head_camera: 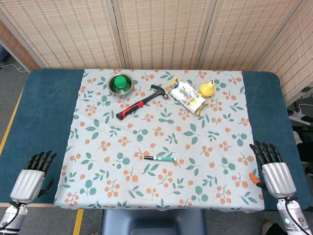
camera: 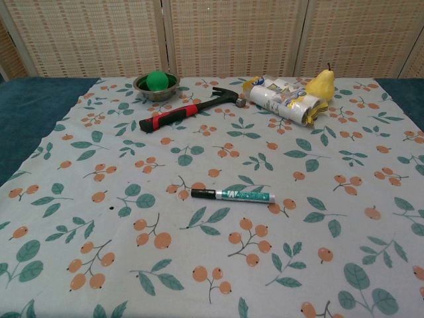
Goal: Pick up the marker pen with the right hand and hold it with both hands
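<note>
The marker pen (head_camera: 159, 158) (camera: 232, 195), white and teal with a black cap at its left end, lies flat on the floral cloth (head_camera: 98, 147) near the front centre. My right hand (head_camera: 272, 167) hovers palm down at the table's front right corner, fingers stretched out, holding nothing, well to the right of the pen. My left hand (head_camera: 35, 175) hovers at the front left corner above the blue cover, fingers extended and empty. Neither hand shows in the chest view.
At the back stand a metal bowl with a green ball (head_camera: 120, 83), a red and black hammer (head_camera: 142, 102), a snack packet (head_camera: 186, 95) and a yellow pear (head_camera: 207, 88). A woven screen (head_camera: 161, 29) closes off the far side.
</note>
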Controlling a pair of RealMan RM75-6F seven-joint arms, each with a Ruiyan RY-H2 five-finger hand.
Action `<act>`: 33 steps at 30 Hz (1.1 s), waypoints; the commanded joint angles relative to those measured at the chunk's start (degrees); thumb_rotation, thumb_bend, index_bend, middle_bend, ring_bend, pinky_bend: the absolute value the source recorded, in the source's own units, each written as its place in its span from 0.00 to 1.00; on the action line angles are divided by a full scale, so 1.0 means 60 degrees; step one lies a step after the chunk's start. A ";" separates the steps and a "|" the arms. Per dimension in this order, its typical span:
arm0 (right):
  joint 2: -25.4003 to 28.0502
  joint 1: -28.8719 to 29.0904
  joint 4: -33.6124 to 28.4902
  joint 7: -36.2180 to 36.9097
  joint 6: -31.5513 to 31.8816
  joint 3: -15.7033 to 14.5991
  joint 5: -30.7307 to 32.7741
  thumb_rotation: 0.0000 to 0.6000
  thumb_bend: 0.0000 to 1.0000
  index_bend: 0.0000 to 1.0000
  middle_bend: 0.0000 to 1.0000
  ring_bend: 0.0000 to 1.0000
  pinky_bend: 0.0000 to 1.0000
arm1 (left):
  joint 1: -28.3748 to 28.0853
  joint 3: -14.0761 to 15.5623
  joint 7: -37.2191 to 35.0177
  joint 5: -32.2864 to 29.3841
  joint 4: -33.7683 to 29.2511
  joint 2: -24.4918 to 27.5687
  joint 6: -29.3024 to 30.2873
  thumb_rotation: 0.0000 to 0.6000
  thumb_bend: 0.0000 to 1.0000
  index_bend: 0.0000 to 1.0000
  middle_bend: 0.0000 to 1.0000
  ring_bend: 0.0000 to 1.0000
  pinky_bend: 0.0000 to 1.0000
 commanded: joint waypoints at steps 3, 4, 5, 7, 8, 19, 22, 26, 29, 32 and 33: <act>-0.0170 0.0050 0.0154 0.0046 0.0036 -0.0005 -0.0155 1.00 0.15 0.00 0.00 0.00 0.00 | -0.0005 -0.0001 0.0039 -0.0001 -0.0094 0.0006 -0.0015 1.00 0.38 0.00 0.00 0.00 0.09; -0.0260 0.0062 0.0209 0.0019 0.0072 0.0001 -0.0213 1.00 0.15 0.00 0.00 0.00 0.00 | -0.0012 0.0003 0.0027 0.0020 -0.0104 0.0009 -0.0019 1.00 0.38 0.00 0.00 0.00 0.09; -0.0353 0.0092 0.0222 -0.0043 0.0049 0.0007 -0.0239 1.00 0.15 0.00 0.00 0.00 0.00 | -0.0022 0.0008 0.0010 0.0029 -0.0101 0.0013 -0.0035 1.00 0.38 0.00 0.00 0.00 0.09; -0.0373 0.0097 0.0223 -0.0064 0.0044 0.0013 -0.0233 1.00 0.15 0.00 0.00 0.00 0.00 | -0.0024 0.0008 0.0005 0.0029 -0.0100 0.0014 -0.0039 1.00 0.38 0.00 0.00 0.00 0.09; -0.0417 0.0135 0.0192 -0.0107 -0.0016 0.0016 -0.0238 1.00 0.16 0.00 0.00 0.00 0.00 | -0.0030 0.0008 -0.0008 0.0020 -0.0101 0.0019 -0.0058 1.00 0.38 0.00 0.00 0.00 0.09; -0.2785 0.3317 -0.1208 -0.3752 -0.4186 0.1505 0.1800 1.00 0.15 0.20 0.17 0.00 0.00 | -0.0152 -0.0039 -0.0650 -0.0011 -0.0081 0.0200 -0.0210 1.00 0.38 0.00 0.00 0.00 0.09; -0.3630 0.3931 -0.0937 -0.4571 -0.4665 0.1769 0.2621 1.00 0.16 0.22 0.19 0.00 0.00 | -0.0118 -0.0054 -0.0818 -0.0035 -0.0077 0.0288 -0.0144 1.00 0.38 0.00 0.00 0.00 0.09; -0.4772 0.4621 -0.0247 -0.5434 -0.4858 0.2002 0.3508 1.00 0.17 0.27 0.22 0.00 0.00 | -0.0133 -0.0055 -0.0907 -0.0100 -0.0100 0.0366 -0.0219 1.00 0.38 0.00 0.00 0.00 0.09; -0.5438 0.5012 0.0315 -0.6009 -0.4876 0.2040 0.4049 1.00 0.18 0.30 0.24 0.00 0.00 | -0.0146 -0.0048 -0.0923 -0.0115 -0.0115 0.0387 -0.0262 1.00 0.38 0.00 0.00 0.00 0.09; -0.5928 0.5299 0.0817 -0.6463 -0.4777 0.2067 0.4498 1.00 0.18 0.31 0.25 0.00 0.00 | -0.0151 -0.0040 -0.0957 -0.0124 -0.0129 0.0407 -0.0286 1.00 0.38 0.00 0.00 0.00 0.09; -0.6032 0.5364 0.0937 -0.6558 -0.4739 0.2074 0.4613 1.00 0.18 0.32 0.26 0.00 0.00 | -0.0150 -0.0041 -0.0968 -0.0126 -0.0126 0.0411 -0.0285 1.00 0.38 0.00 0.00 0.00 0.09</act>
